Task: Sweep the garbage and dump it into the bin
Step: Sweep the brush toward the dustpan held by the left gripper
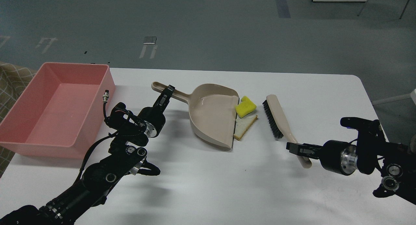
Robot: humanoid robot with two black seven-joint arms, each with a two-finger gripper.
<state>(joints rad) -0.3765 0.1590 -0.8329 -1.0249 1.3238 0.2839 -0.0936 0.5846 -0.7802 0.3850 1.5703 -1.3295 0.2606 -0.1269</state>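
The yellow sponge chunk (245, 106) and the white bread slice (244, 126) lie on the table against the open lip of the beige dustpan (214, 118). My left gripper (166, 92) is shut on the dustpan's handle. My right gripper (294, 147) is shut on the handle of the beige brush (279, 118), whose black bristles face left, a short way right of the garbage. The pink bin (58, 108) stands at the table's left end with nothing in it.
The white table (227, 186) ends in a rounded corner at the back right. A patterned cloth shows at the far left edge, behind the bin. Grey floor lies beyond the table's far edge.
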